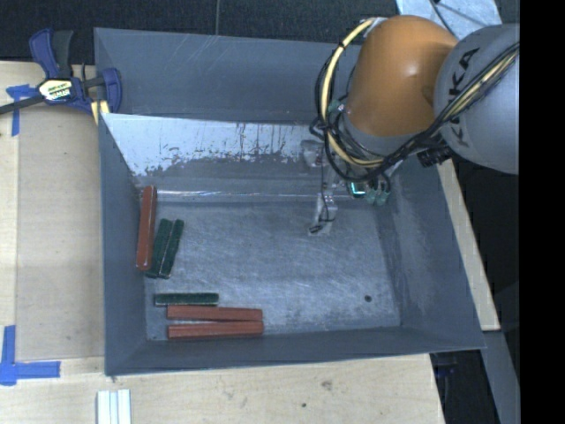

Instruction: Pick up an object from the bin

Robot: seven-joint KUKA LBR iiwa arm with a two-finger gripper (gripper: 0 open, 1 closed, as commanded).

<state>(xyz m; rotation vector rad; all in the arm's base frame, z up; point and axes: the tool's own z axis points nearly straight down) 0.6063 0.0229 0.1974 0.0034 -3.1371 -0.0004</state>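
Silver-grey arm (490, 104) at upper right of the frame, lettered in black. Rounded orange cover (402, 73) over the wrist, ringed by looping yellow and black cables (338, 78). Below, a small grey metal hand (319, 225), with a teal-green part (378, 197) beside tangled black wiring.
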